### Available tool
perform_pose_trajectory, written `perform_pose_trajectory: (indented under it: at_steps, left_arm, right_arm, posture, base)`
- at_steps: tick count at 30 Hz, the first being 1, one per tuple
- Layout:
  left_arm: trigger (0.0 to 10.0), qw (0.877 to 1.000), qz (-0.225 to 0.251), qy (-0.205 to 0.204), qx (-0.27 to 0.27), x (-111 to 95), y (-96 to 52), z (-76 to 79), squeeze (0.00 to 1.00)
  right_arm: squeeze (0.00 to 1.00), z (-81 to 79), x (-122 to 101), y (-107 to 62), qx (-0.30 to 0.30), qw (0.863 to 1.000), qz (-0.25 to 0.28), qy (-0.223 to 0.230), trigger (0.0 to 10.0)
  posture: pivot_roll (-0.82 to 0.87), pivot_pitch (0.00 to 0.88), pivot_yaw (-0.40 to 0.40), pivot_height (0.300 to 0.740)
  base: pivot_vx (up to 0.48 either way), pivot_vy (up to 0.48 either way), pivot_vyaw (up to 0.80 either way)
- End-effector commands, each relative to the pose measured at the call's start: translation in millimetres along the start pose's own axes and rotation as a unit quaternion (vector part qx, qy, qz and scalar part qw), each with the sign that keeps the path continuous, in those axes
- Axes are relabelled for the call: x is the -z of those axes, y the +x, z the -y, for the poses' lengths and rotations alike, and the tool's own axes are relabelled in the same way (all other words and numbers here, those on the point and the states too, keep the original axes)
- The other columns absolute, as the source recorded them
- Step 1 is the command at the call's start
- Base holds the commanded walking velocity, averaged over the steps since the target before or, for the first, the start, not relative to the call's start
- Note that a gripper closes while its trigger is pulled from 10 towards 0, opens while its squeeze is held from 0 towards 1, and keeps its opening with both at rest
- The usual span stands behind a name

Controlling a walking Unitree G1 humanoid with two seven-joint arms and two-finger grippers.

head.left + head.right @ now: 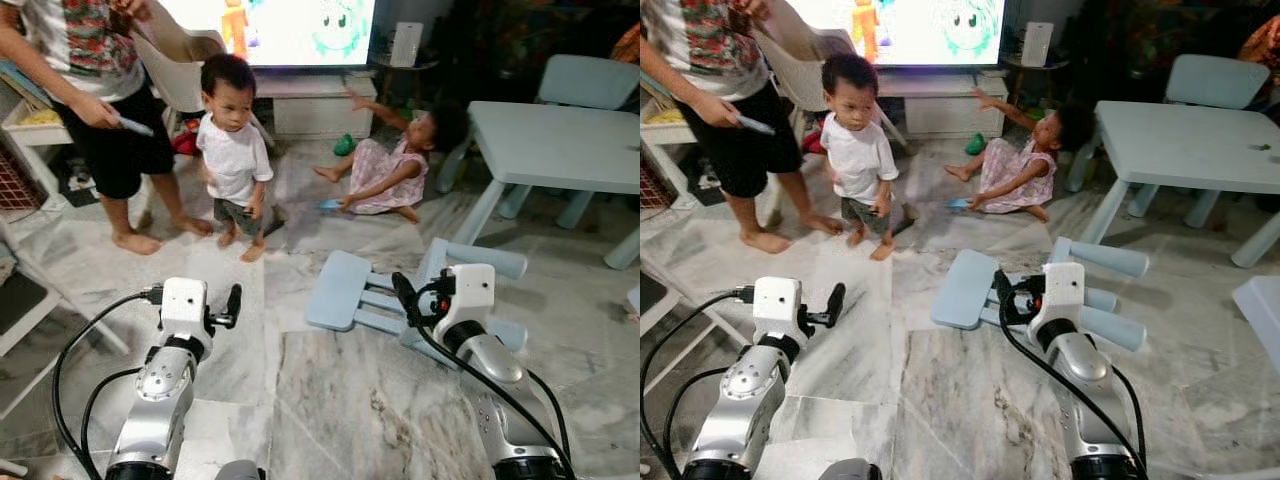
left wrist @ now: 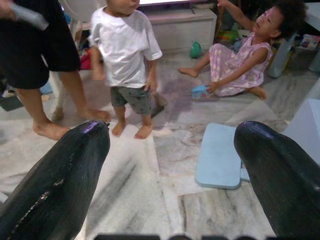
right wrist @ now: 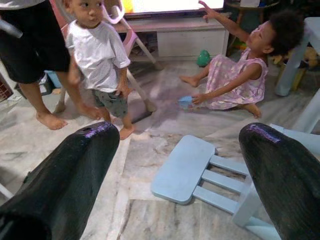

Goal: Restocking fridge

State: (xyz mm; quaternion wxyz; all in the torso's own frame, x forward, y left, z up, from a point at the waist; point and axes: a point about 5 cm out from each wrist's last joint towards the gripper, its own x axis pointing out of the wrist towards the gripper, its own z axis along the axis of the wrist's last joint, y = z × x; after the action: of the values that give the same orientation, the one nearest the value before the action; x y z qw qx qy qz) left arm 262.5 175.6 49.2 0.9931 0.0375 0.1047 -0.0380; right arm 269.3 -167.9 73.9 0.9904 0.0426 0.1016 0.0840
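A: What's the room like?
B: A living room with a grey marble floor [image 1: 330,400], a lit television [image 1: 290,25] at the back and a pale blue table [image 1: 560,145] on the right.

A: And the grippers?
B: The left gripper [image 2: 170,165] and right gripper [image 3: 180,165] are both raised over the floor, fingers spread wide, holding nothing.

A: What lies just ahead of them?
B: A pale blue chair [image 1: 345,290] tipped on its side, near the right gripper. Beyond it a small child in a white shirt [image 1: 232,150] stands, another child in a pink dress [image 1: 385,170] sits on the floor, and a person in black shorts [image 1: 95,120] stands at the left.

A: Any fridge?
B: I can't make one out.
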Motion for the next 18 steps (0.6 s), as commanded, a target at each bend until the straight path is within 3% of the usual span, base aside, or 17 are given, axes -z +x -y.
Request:
perform_pose_trajectory:
  at_steps: [1,18]
  left_arm:
    - [10.0,1.0,0.008,0.007,-0.001,-6.8,2.9,-0.3,0.0]
    - [10.0,1.0,0.011,0.02,-0.018,-7.9,3.2,-4.8,0.0]
  right_arm:
    - [0.0,0.8,-6.5,0.7,0.003,1.0,0.012,-0.001,10.0]
    - [0.0,-2.0,-15.0,9.6,-0.015,1.0,0.024,-0.01,10.0]
  posture:
    - [0.02,0.0,-0.013,0.74]
    - [0.03,0.0,-0.033,0.74]
  base:
    - [0.0,0.0,0.0]
    - [0.0,0.0,0.08]
